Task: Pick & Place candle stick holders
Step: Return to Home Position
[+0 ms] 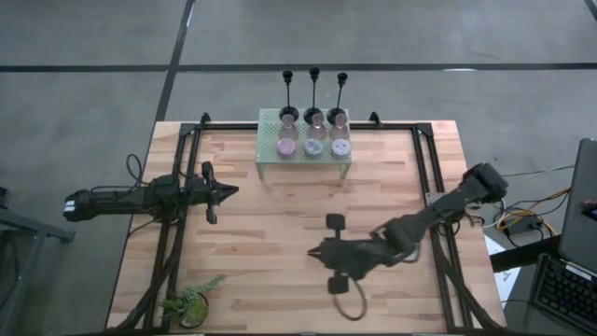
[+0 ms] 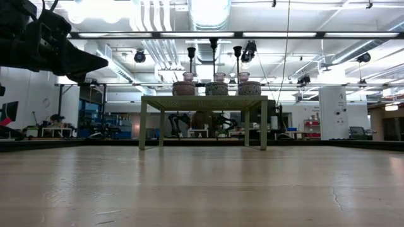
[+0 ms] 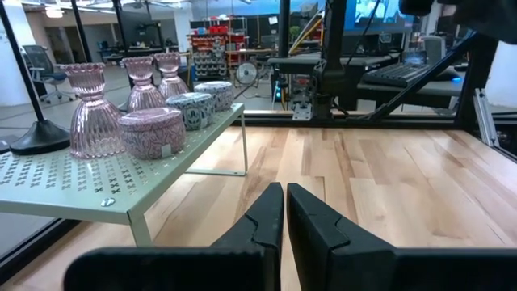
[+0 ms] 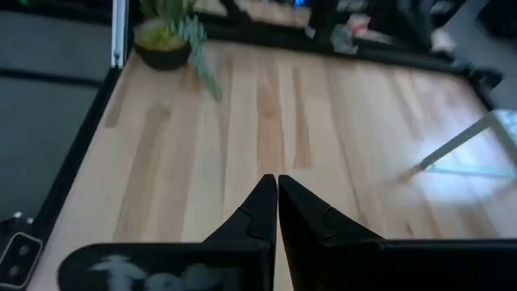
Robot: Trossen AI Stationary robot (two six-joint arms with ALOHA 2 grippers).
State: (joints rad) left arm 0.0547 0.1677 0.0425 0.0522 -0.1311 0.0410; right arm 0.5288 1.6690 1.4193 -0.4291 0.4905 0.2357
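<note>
All the candle stick holders [image 1: 314, 133] sat on the rack [image 1: 268, 142]. My left gripper [image 1: 231, 191] and right gripper [image 1: 315, 252] were fully closed, empty, held well clear of it. Nothing left to carry, I'd judge.

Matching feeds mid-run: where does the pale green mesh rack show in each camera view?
High view: rack top centre, at the table's far edge.
Low view: rack dead centre, side-on.
Left wrist view: rack fills the left side.
Right wrist view: only a pale leg at the right edge, apparently the rack's.
Shared landmark: the wooden table, in all four.
</note>
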